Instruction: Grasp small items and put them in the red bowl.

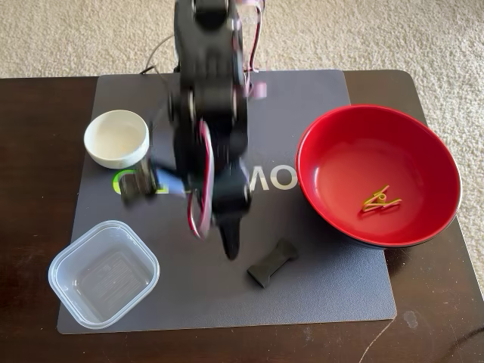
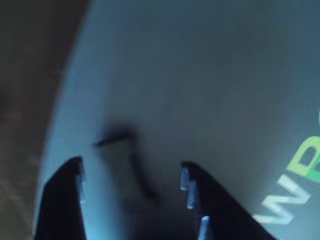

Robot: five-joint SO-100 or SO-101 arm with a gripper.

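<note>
Fixed view, looking down on a dark wooden table [image 1: 38,227] with a grey mat [image 1: 318,287] laid across it and beige carpet [image 1: 423,38] beyond. Black arm [image 1: 208,98] blurred, reaching down over the mat's middle, pink and white cables looped along it. Gripper [image 1: 231,242] pointing at bare mat, just left of the black bow-tie-shaped piece [image 1: 272,262] and apart from it; fingers too smeared here to judge their spacing. Bow-tie piece lying flat and tilted on the mat, near the lower left of the red bowl [image 1: 333,151]. Red bowl at the right, partly on the mat, partly over the table, glossy inside, with the yellow clothespin [image 1: 380,200] resting on its bottom. Small white round bowl [image 1: 116,138] upright at the mat's upper left, close beside the arm. Clear square plastic container [image 1: 103,274] at the mat's lower left corner, open side up, holding nothing visible. White and green lettering on the mat, mostly hidden under the arm. Wrist view, dim and blurred: gripper [image 2: 132,182] with its two dark fingers spread wide apart, the black bow-tie piece blurred on the grey mat between and beyond them; pale lettering [image 2: 295,185] at the lower right; brown table edge along the left.
</note>
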